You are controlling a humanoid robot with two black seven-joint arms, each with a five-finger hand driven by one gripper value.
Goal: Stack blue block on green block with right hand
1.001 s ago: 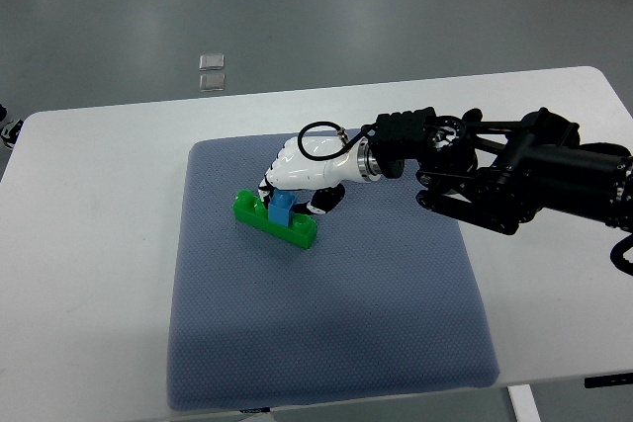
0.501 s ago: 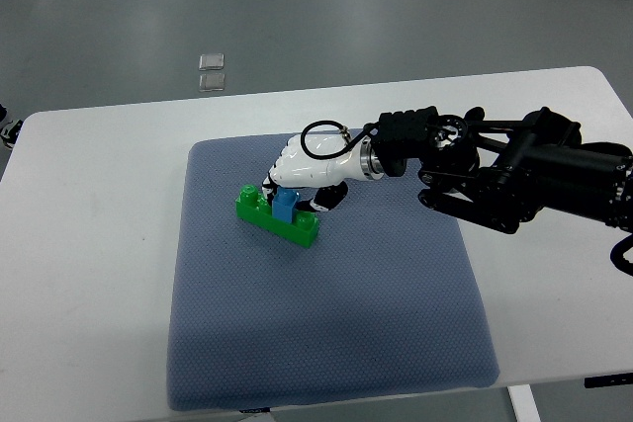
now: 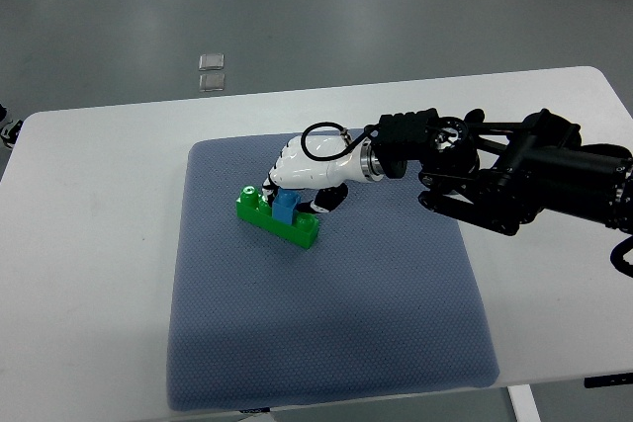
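A white bench (image 3: 99, 155) carries a blue-grey mat (image 3: 326, 323); grey floor behind. At centre, the right robot hand (image 3: 302, 173) grips the blue block (image 3: 284, 209) atop the green block (image 3: 277, 221).

Lighting: bright, even, diffuse overhead; no strong directional source evident. Shadows soft, short; faint dark patch on padded blue-grey fabric mat (image 3: 326, 294) under glossy white right hand (image 3: 302, 173). White desk (image 3: 99, 165) near overexposed, surface detail washed out. Small specular highlights on hand shell. Black arm links (image 3: 524, 180) underexposed, detail lost. Grey floor (image 3: 297, 7) shows broad pale reflections. Focus sharp throughout; no motion blur. Edge distortion negligible.
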